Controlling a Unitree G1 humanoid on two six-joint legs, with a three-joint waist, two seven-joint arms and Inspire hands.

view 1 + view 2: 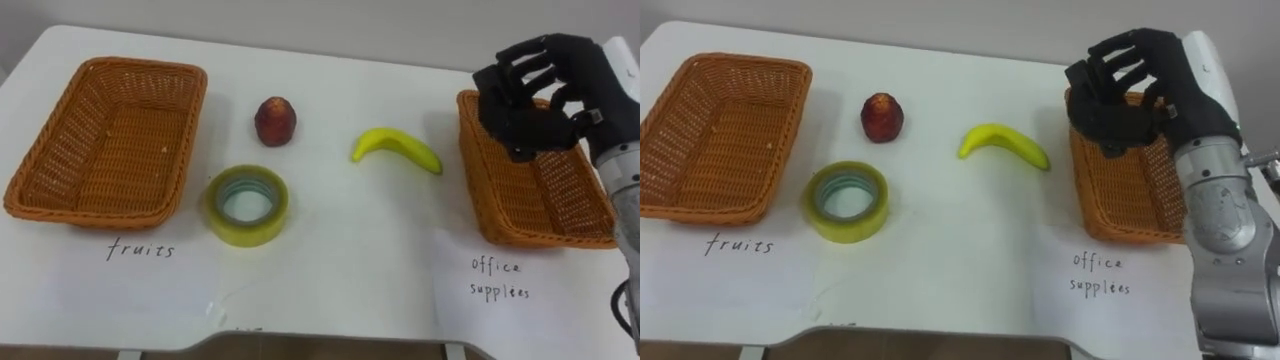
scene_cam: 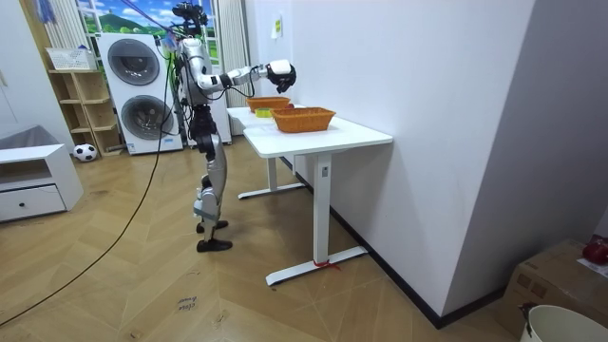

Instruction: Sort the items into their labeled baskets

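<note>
Left eye view: a white table [image 1: 340, 290] is seen from above, with five things laid out on it.

- An empty wicker basket [image 1: 40, 160] is set at the table's left edge; a handwritten label [image 1: 140, 250] is placed on the table just in front of it.
- A second wicker basket [image 1: 520, 238] is set at the right edge, with another handwritten label [image 1: 498, 278] in front of it. Nothing is seen lying in the part of it that shows.
- A red fruit [image 1: 274, 121] is placed toward the far edge, left of the middle, apart from the left basket.
- A banana [image 1: 397, 148] is laid between the red fruit and the right basket, touching neither.
- A roll of yellowish tape [image 1: 248, 232] is laid flat nearer the front edge, just beside the left basket's near right corner and in front of the red fruit.

The right hand [image 1: 530, 95] is held above the far end of the right basket. Its fingers are spread and loosely bent, and a black object is held in them.

Room view: the robot is seen standing upright at the long side of the table [image 2: 323, 133], one arm stretched out over the baskets. Two washing machines [image 2: 133, 66] are stacked behind it.
</note>
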